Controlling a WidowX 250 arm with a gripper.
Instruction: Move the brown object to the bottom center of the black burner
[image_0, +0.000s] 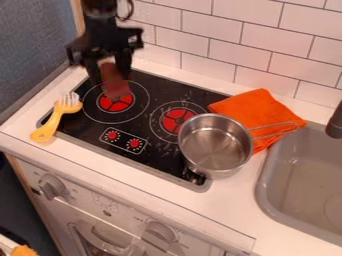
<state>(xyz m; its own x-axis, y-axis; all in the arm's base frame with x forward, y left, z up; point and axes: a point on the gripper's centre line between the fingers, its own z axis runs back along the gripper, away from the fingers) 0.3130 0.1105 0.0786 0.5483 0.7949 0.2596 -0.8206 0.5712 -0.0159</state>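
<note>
As the fixed camera looked down at a slant, the arm came in from the top edge toward the left, and the black gripper (110, 75) hung over the rear left part of the black burner (160, 160). Its fingers stood partly apart, one on either side of the brown object (115, 85), and they appeared to have hold of it, though blur hid exactly where they touched. That object pointed downward between them, its lower end over the back part of the red middle of the left cooking ring (93, 111); whether it touched the glass could not be told. To the left, a yellow brush (56, 117) lay across the rim of the stove top, bristles toward the back and handle reaching onto the white counter (227, 205). A second ring (162, 125), also red in the middle, was set to the right of the first, and a small printed panel (123, 141) with two red dots sat nearer the front edge. Over the front right of the black surface stood a metal pot (214, 145), overlapping part of that second ring, its wire handle stretched to the right across an orange cloth (257, 112). The cloth lay behind and beside the pot, near the grey sink (270, 200). White tiles (247, 50) covered the wall at the back, and knobs (52, 186) showed on the front panel below the counter.
</note>
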